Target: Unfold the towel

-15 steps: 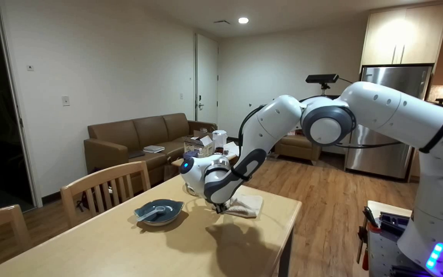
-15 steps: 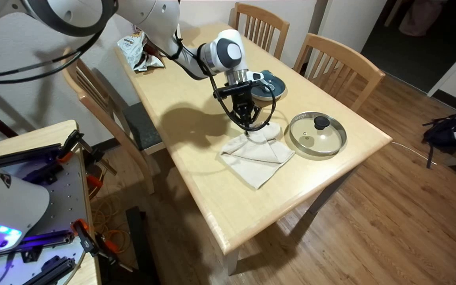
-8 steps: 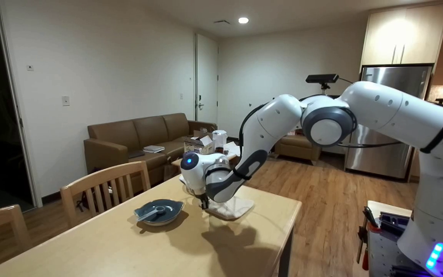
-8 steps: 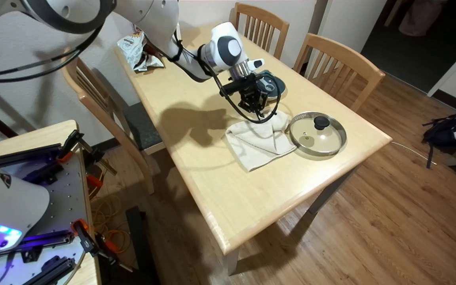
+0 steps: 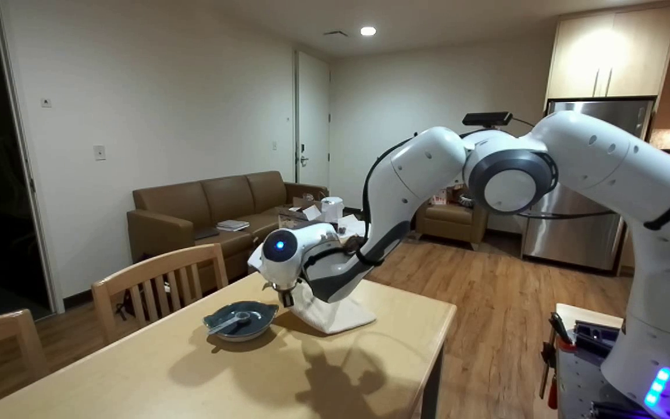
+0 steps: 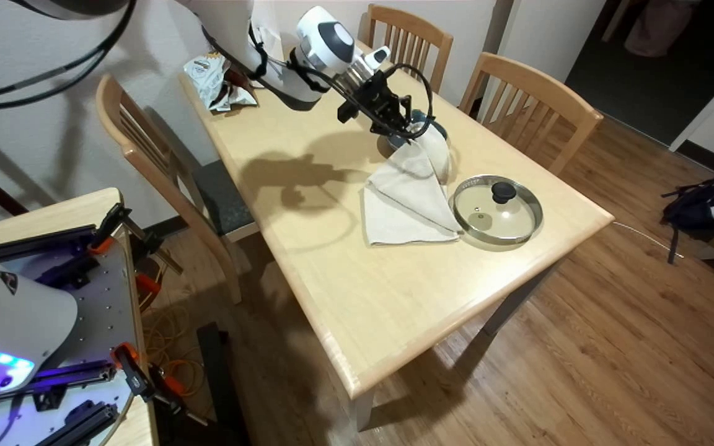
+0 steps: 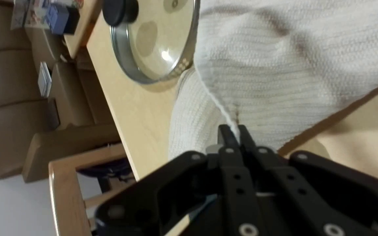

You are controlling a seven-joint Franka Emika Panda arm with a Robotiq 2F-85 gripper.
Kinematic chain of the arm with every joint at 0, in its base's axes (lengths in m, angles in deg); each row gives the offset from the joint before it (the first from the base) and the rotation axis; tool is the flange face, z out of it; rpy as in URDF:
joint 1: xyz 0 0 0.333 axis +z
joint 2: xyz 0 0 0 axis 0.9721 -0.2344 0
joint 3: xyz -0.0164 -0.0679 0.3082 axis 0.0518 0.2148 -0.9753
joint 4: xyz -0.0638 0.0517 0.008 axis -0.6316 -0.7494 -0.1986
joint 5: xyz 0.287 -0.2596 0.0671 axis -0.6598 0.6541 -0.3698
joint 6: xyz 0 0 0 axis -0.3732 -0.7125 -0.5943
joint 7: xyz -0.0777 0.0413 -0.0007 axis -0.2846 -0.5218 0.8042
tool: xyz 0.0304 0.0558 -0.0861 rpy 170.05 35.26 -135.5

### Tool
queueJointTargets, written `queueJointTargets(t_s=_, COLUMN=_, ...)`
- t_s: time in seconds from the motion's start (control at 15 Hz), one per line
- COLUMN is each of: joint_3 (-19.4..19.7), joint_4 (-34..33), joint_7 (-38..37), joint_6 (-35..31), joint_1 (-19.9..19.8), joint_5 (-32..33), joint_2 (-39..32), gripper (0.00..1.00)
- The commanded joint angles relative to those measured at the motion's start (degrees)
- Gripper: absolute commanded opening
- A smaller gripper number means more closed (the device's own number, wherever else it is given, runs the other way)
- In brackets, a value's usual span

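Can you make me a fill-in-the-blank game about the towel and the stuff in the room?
1. The hand is pinching the soft, white ____.
2. The knob on the round lid is coloured ____.
3. The lid sits on the wooden ____.
4. The leather-looking sofa is coloured ____.

Missing words: towel; black; table; brown.

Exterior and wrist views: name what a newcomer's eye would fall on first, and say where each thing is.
Most likely the white robot arm first, reaching over the wooden table, its jaws shut on the off-white towel, part of which lies on the table. Then the glass lid with its black knob, close beside the towel, and the blue dish with a pale spoon in it, also on the table.
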Motion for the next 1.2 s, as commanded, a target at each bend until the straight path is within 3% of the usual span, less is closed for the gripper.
queueJointTargets(t_s=0.0, joint_3=-4.48, joint_4=-4.04, joint_7=3.37, joint_6=-6.14, joint_1=-1.8, joint_5=5.5, joint_2=-3.12, gripper=0.01)
queueJointTargets(t_s=0.4, joint_3=-13.54, joint_4=-12.47, joint_7=18.86, joint_6=-10.47, joint_1=-3.77, joint_5=4.04, joint_2=-10.77, gripper=0.01)
queueJointTargets(t_s=0.8, joint_3=-20.93, joint_4=-13.77, joint_7=39.36, joint_6=-12.95, joint_1=-6.84, joint_5=1.76, joint_2=-13.31, gripper=0.01)
queueJointTargets(t_s=0.87, joint_3=-20.98, joint_4=-14.09, joint_7=40.78, joint_6=-11.85, joint_1=-7.27, joint_5=1.27, joint_2=-13.3, gripper=0.01)
queueJointTargets(t_s=0.93, joint_3=-19.0, joint_4=-11.91, joint_7=34.41, joint_6=-11.14, joint_1=-5.3, joint_5=3.16, joint_2=-11.46, gripper=0.05)
queueJointTargets(t_s=1.13, joint_3=-19.86, joint_4=-12.04, joint_7=37.57, joint_6=-11.14, joint_1=-6.37, joint_5=2.45, joint_2=-11.52, gripper=0.05)
